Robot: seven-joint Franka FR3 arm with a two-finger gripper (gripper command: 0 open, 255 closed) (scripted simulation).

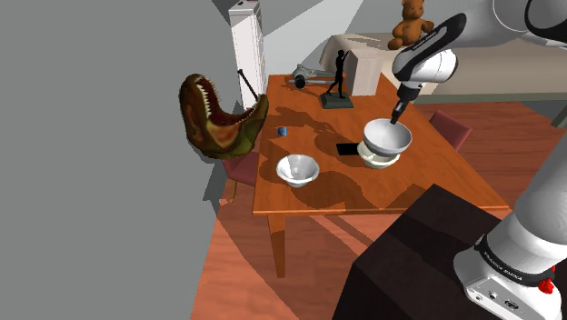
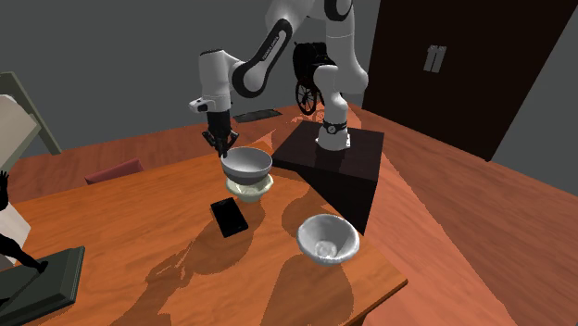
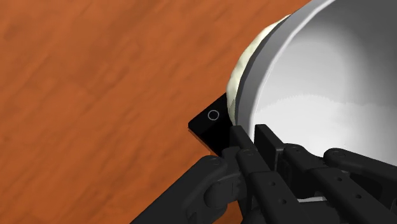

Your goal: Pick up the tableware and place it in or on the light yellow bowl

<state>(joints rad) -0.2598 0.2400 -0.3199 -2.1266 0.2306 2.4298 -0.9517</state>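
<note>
Wrist view: gripper (image 3: 249, 137) pinches the grey bowl (image 3: 318, 89) by its rim, over the yellow bowl (image 3: 236, 79). In shoulder view, a phone (image 1: 348, 147) lies near their nine o'clock edge.

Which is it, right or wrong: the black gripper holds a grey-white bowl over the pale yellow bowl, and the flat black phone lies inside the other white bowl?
Wrong on the phone. The second exterior view shows the flat black phone on the wooden table beside the pale yellow bowl, not inside the other white bowl. The black gripper does hold the grey-white bowl over it.
</note>
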